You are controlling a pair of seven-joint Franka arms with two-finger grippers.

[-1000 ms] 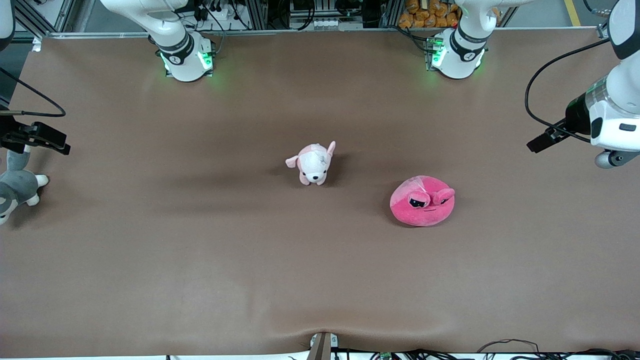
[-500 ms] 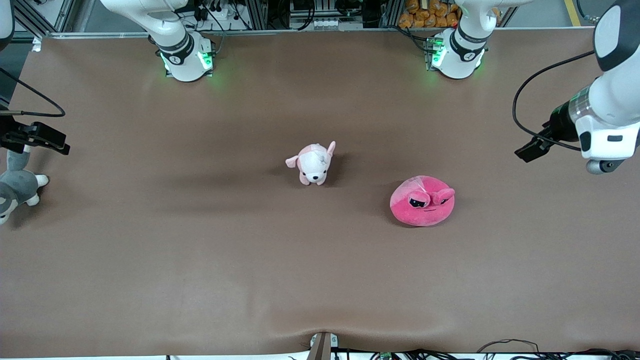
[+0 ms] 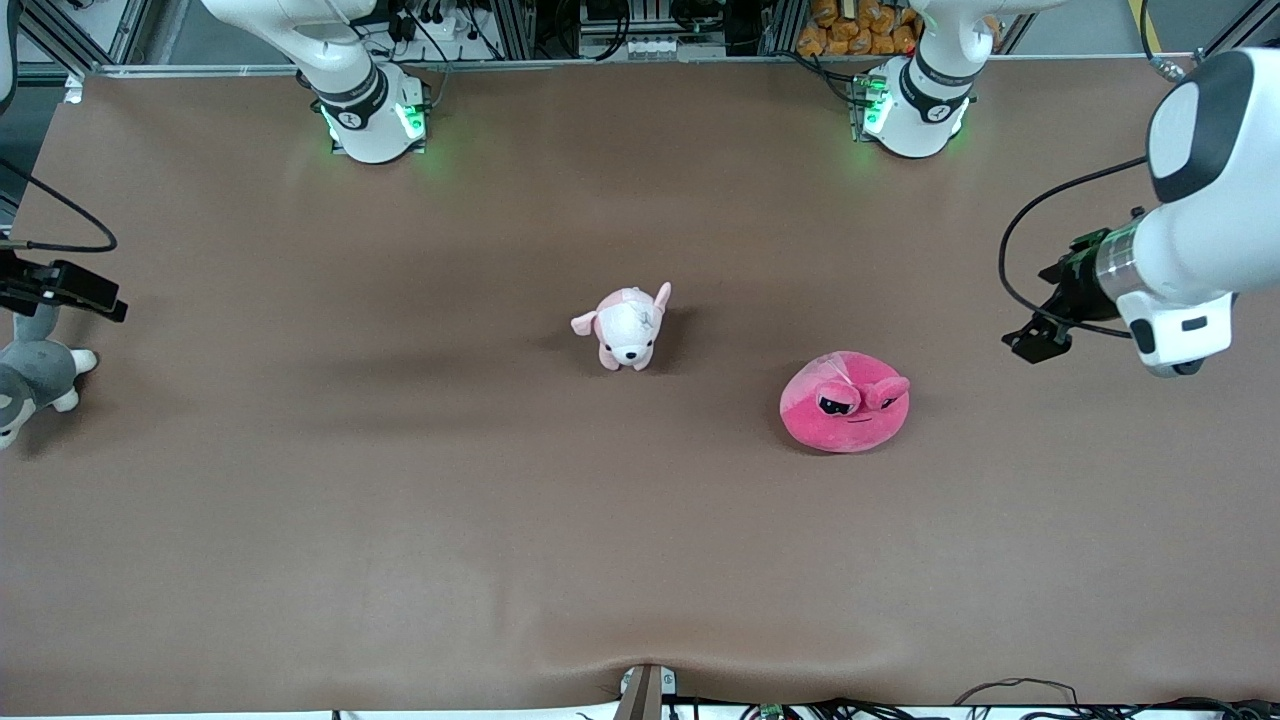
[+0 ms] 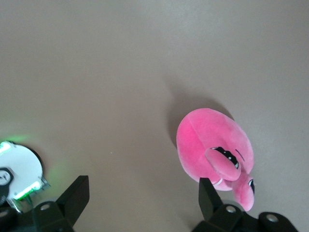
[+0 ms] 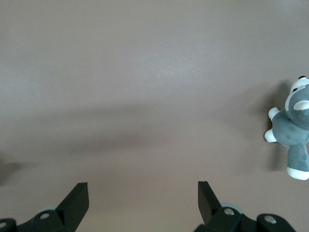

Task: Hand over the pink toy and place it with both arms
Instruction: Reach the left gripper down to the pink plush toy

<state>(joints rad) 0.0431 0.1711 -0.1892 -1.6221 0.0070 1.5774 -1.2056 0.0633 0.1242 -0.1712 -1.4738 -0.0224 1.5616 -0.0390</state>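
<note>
The pink toy (image 3: 845, 402) sat flat on the brown desk (image 3: 400, 520), face toward the front camera, angry black eyes showing, paler pink patch on its top. Nothing touched it.

Places relative to the pink toy: the pale pink-and-white puppy plush (image 3: 625, 327) stood farther from the front camera than it and toward the right arm's end of the desk, well apart. The grey-and-white plush (image 3: 30, 375) lay at the desk's edge at the right arm's end, much farther off that way (partly cut off by the front view's border).

The left gripper (image 3: 1035, 338) hung in the air over bare desk, toward the left arm's end from the pink toy and not touching it. Its fingers (image 4: 75, 195) were spread wide and empty. In the left wrist view the pink toy (image 4: 215, 150) showed ahead of the right-hand fingertip, mostly outside the gap between the fingers, with an arm base and its green light (image 4: 19, 171) at the picture's edge.

The right gripper (image 3: 75, 290) hung over the desk edge high above the grey-and-white plush and off to one side of it, far from the pink toy. Its fingers (image 5: 77, 198) were released too, holding nothing. The right wrist view showed the grey-and-white plush (image 5: 294, 135) off to one side of the fingers (not between them), on bare desk.
</note>
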